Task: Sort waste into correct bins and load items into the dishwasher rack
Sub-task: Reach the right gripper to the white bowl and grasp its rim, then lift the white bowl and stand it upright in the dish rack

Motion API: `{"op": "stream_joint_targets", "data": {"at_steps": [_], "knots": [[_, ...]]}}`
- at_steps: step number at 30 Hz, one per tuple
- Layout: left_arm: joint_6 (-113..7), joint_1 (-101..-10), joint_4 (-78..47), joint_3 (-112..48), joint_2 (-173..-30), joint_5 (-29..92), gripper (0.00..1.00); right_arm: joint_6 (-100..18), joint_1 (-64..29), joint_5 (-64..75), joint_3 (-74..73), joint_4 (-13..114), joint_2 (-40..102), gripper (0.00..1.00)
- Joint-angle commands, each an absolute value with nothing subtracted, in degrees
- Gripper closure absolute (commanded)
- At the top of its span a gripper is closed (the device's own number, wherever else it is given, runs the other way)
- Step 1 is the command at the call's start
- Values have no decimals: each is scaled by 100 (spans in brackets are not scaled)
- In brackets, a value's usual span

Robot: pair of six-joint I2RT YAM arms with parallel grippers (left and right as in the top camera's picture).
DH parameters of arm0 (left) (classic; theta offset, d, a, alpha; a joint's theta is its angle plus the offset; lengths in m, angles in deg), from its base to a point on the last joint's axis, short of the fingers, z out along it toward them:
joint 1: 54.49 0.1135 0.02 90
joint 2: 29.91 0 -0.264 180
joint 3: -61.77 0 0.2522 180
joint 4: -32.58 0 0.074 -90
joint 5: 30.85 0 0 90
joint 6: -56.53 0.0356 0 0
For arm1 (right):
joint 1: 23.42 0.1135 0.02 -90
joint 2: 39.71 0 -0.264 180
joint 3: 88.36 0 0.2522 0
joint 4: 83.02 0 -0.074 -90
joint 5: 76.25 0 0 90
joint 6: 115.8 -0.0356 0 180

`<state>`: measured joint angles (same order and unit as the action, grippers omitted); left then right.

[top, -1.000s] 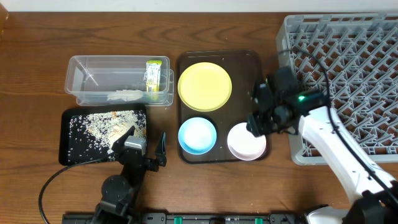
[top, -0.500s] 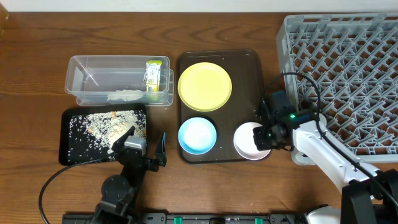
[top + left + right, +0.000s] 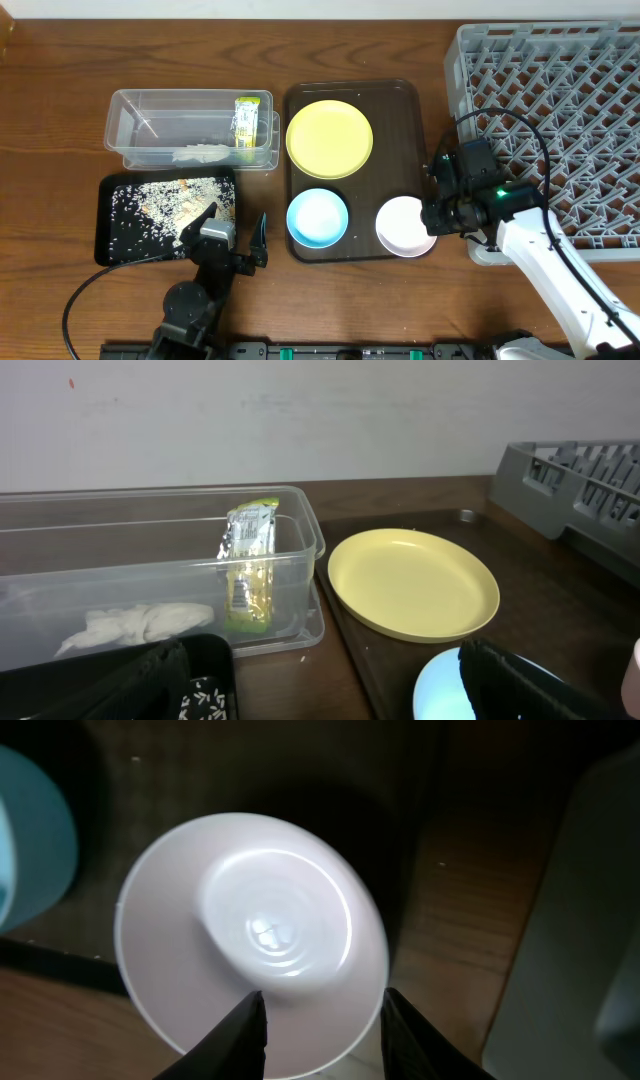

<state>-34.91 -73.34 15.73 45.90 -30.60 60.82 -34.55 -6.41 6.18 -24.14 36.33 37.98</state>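
Right gripper (image 3: 325, 1012): fingers apart, set either side of the pink bowl's (image 3: 403, 226) rim; contact cannot be told. The bowl sits upright in the tray's (image 3: 400, 100) near right corner, beside the blue bowl (image 3: 317, 218), with the plate (image 3: 329, 139) behind both. Left gripper (image 3: 236, 218): just left of the tray's near edge, spread wide, empty. The wrapper (image 3: 245, 120) lies in the tub (image 3: 130, 140), left of the tray.

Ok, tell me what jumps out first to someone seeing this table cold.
The right gripper, fingers apart, hangs just over the pinkish-white bowl at the front right corner of the dark brown tray. Beside it, the big grey rack fills the table's right end. Far left, whitish scraps speckle the black tray.
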Motion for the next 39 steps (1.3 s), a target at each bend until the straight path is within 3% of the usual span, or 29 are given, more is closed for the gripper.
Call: {"op": "stream_joint_targets", "data": {"at_steps": [1, 7, 9, 13, 19, 23, 32, 39], "knots": [[-3436, -7304, 1488, 4778, -3014, 6106, 12, -3497, -684, 775, -2569, 3720, 4003, 65], [-3436, -7304, 1488, 4778, -3014, 6106, 12, -3672, -695, 966, -2750, 3994, 4552, 72], [-3436, -7304, 1488, 4778, -3014, 6106, 11, -3715, -695, 810, -2746, 4064, 4574, 84], [-3436, -7304, 1488, 4778, -3014, 6106, 12, -3711, -695, 703, -2591, 3985, 4417, 97], [-3436, -7304, 1488, 4778, -3014, 6106, 11, -3711, -713, 933, -1955, 3589, 3739, 99], [-3436, -7304, 1488, 4778, -3014, 6106, 12, -3910, -931, 2166, -1330, 3460, 3171, 99], [-3436, -7304, 1488, 4778, -3014, 6106, 12, -5049, -1526, 6893, -1067, 3456, 2598, 99], [-3436, -7304, 1488, 4778, -3014, 6109, 11, -4852, -1709, 7700, -1067, 4164, 3262, 99]]}}
